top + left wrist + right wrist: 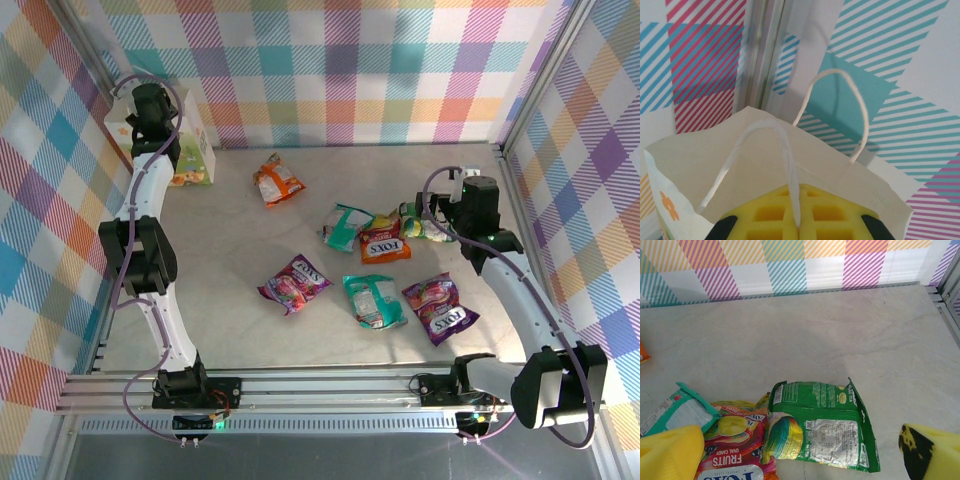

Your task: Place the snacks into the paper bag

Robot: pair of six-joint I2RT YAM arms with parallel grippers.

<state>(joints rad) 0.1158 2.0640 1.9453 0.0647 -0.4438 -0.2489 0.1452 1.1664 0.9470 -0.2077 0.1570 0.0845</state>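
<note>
The left jaws are pressed together, pinching a white cord handle (788, 150) of the paper bag (196, 150), which stands upright in the far-left corner of the desk (430, 170). The right jaws are spread wide, hovering over a green snack packet (815, 425) on the desk's right side, just beside a red Fox's fruit-candy packet (735, 450). More packets lie scattered mid-desk, well apart from the bag.
</note>
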